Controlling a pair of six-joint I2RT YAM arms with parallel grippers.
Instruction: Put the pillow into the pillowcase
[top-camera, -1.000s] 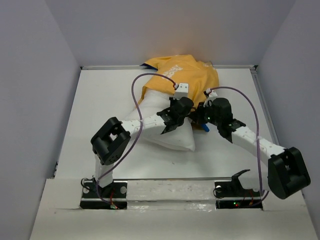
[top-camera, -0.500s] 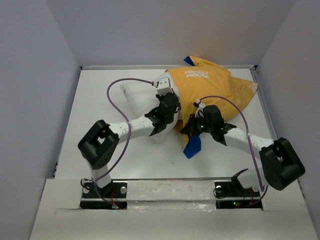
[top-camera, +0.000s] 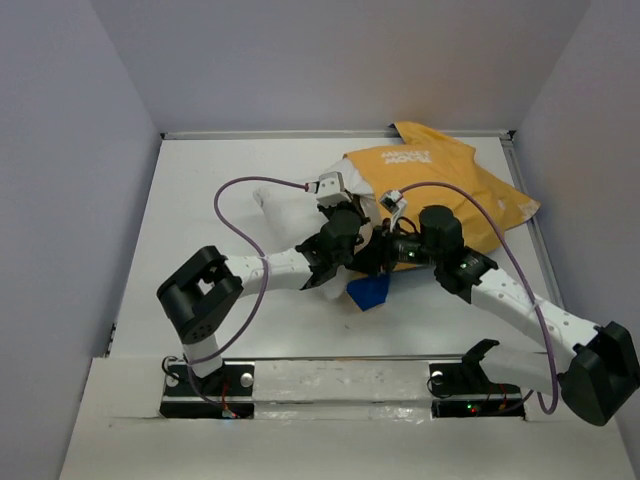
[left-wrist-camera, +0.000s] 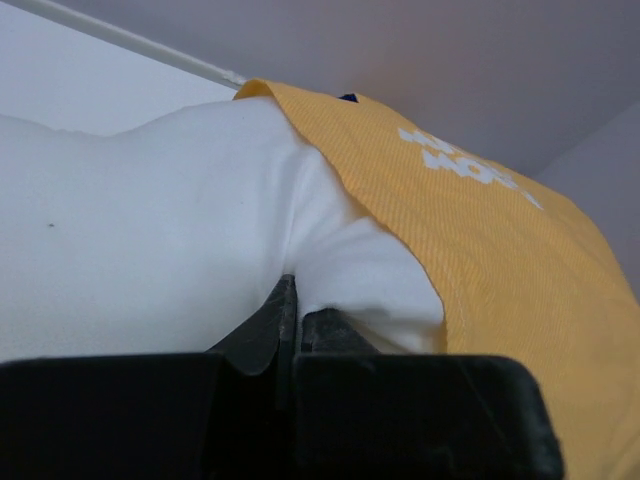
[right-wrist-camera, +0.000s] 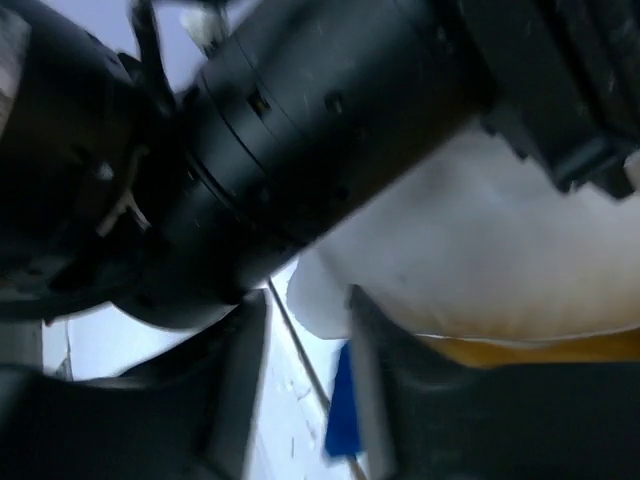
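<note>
The left gripper (left-wrist-camera: 296, 305) has its jaws pressed together on a pinched fold of the pillow (left-wrist-camera: 150, 240). The pinch sits right beside the edge where the yellow-orange pillowcase (left-wrist-camera: 490, 240) drapes over the cushion. The right gripper (right-wrist-camera: 306, 320) holds its fingers (right-wrist-camera: 375, 390) apart with nothing clamped between them. The gap shows bare table (right-wrist-camera: 295, 420) and a scrap of the pillowcase's blue side. The left arm (right-wrist-camera: 300, 130) is close in front of it and fills most of its camera's view. From above, the pillow's bare end points left. The pillowcase covers its right part and spreads toward the right rear corner.
</note>
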